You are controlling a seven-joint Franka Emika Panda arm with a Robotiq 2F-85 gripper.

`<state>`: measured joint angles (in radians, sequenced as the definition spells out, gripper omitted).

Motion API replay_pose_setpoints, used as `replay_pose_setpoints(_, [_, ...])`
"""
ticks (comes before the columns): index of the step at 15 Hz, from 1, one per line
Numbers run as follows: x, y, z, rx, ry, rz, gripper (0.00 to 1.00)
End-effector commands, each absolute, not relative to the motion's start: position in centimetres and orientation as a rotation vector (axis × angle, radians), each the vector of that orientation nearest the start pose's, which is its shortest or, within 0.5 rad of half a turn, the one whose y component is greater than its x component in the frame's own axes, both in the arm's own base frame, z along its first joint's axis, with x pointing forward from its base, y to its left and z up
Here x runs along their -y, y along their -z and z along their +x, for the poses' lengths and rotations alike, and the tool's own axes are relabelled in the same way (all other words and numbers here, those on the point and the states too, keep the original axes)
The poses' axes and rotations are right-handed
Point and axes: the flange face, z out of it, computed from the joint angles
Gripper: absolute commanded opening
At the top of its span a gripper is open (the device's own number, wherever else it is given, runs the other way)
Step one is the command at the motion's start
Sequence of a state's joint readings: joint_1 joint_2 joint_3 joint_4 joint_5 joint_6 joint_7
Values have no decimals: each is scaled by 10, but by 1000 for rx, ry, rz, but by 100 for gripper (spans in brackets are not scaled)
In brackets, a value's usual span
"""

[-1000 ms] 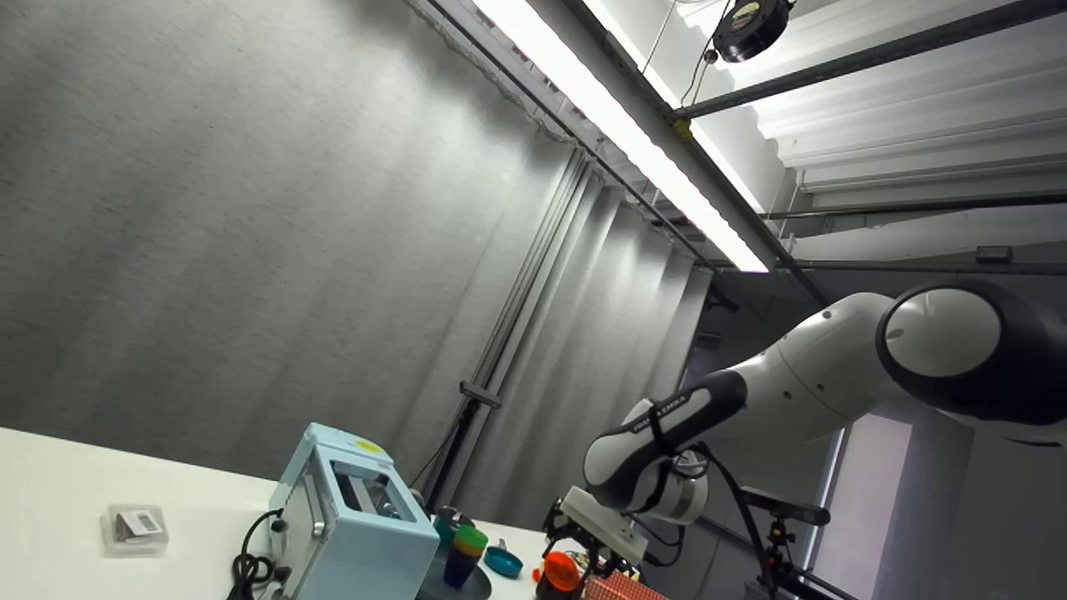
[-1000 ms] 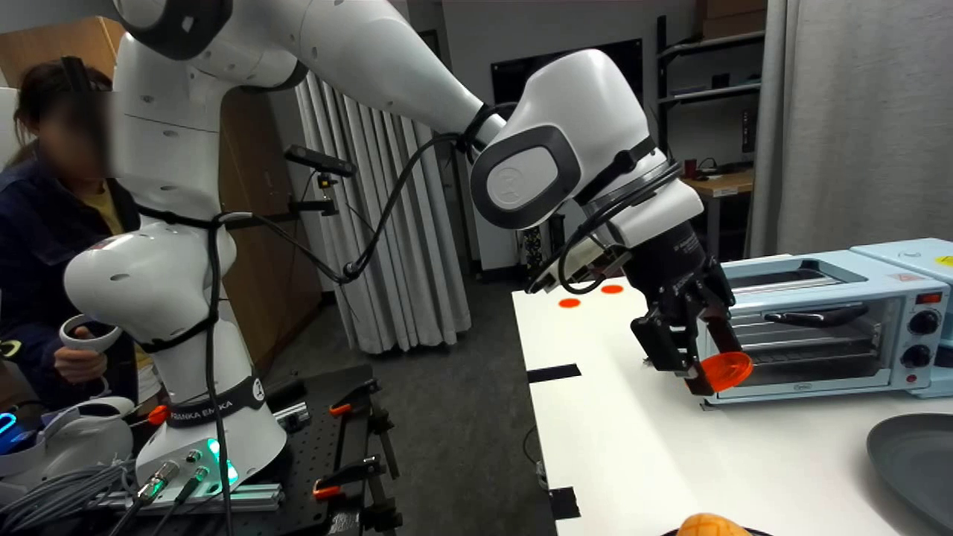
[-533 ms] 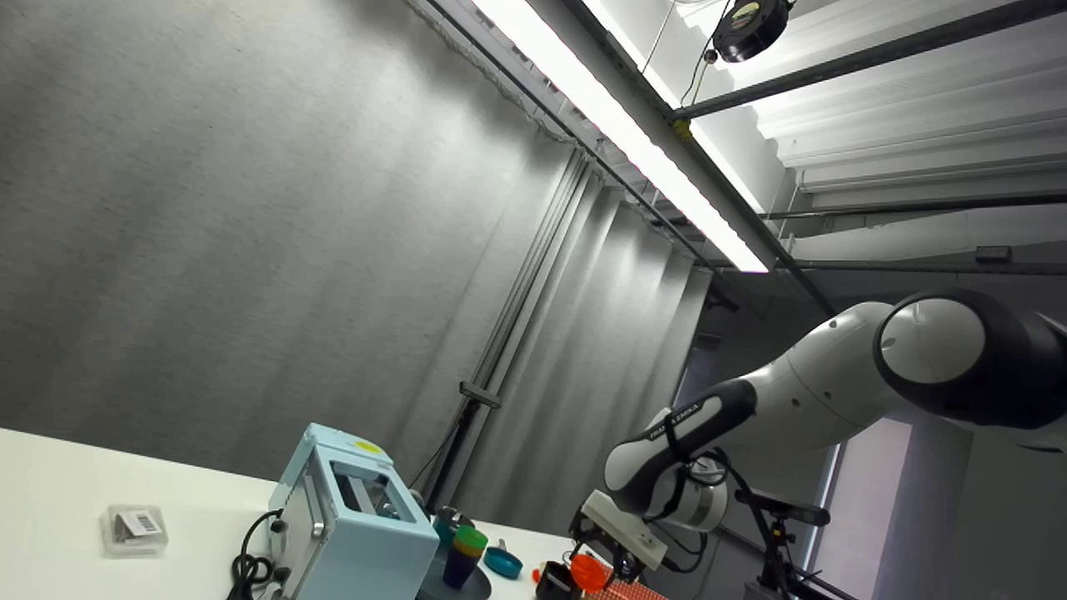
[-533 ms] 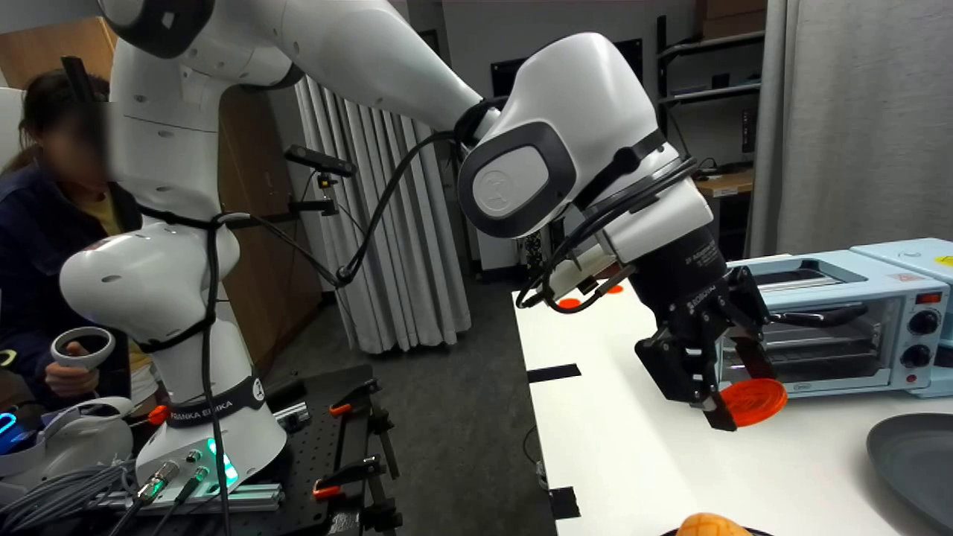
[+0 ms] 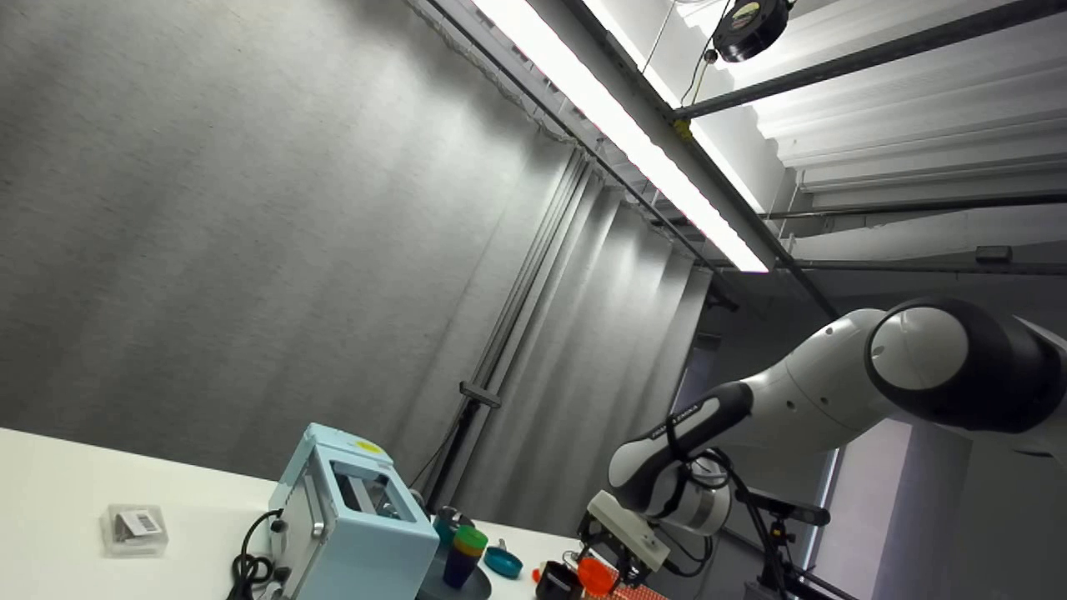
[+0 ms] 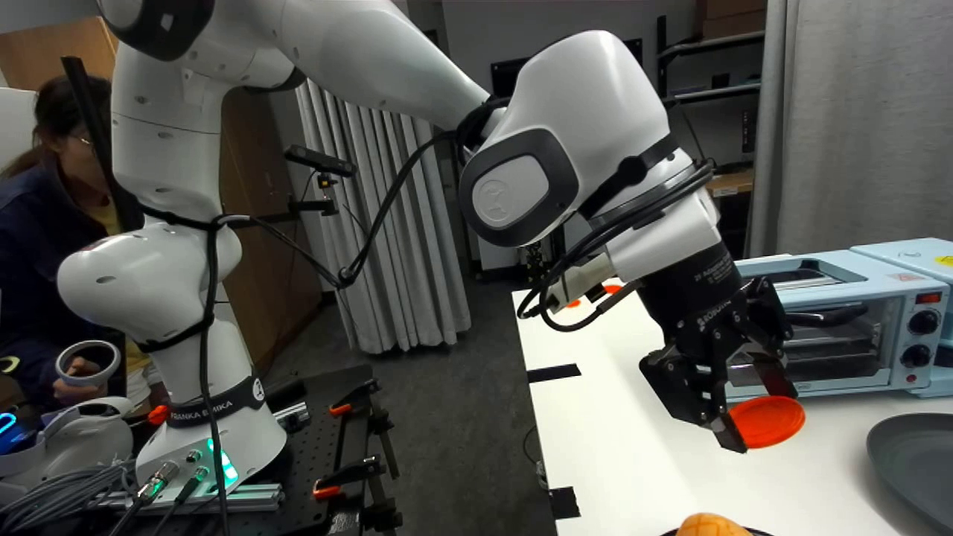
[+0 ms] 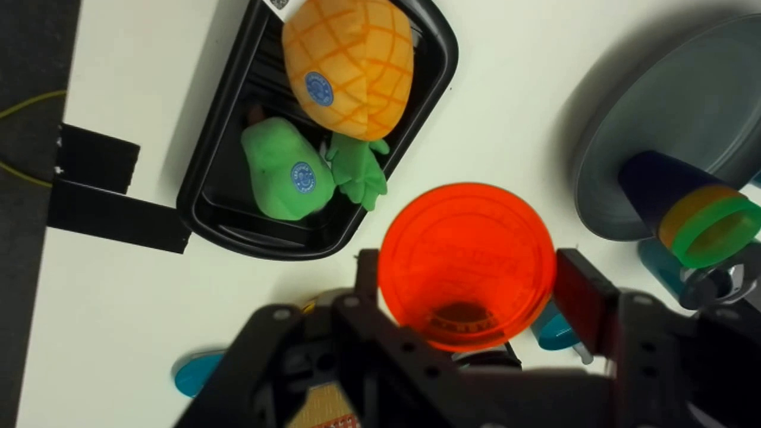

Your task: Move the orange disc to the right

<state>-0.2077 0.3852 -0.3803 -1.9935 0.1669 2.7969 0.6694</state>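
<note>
Jaws: black two-fingered gripper (image 7: 467, 266) clamped across opposite edges of the round, plastic-looking orange disc (image 6: 770, 422)
Disc: aloft over the flat white table (image 6: 625, 447) — probably light, slick, slightly bendy
Edges: best hold, I'd say — squeezing harder might bow it

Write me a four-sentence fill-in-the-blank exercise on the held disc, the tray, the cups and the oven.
The gripper holds the orange disc ____ the table (on/above).
Beside the green plush fruit in the black tray lies a plush ____.
The cup stack is topped by a ____ cup.
The oven has a pale ____ casing.
Missing words: above; pineapple; green; blue.
</note>
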Motion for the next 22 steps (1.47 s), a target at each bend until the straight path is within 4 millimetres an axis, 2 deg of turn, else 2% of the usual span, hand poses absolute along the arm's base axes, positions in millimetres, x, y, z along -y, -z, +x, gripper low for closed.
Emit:
replay_pose_setpoints(1, [359, -332, 551, -1932, 661, -2338, 49])
replay_pose_setpoints(6, [362, -337, 555, -1955, 686, -2289, 49])
replay_pose_setpoints(7, [357, -332, 552, -1948, 682, -2315, 74])
replay_pose_setpoints(12, [358, -334, 553, -1947, 689, -2313, 74])
replay_pose_setpoints(13, [358, -334, 553, -1947, 689, -2313, 49])
replay_pose_setpoints(15, [373, -325, 556, -1988, 623, -2293, 49])
replay_pose_setpoints(22, [429, -299, 545, -2123, 399, -2222, 49])
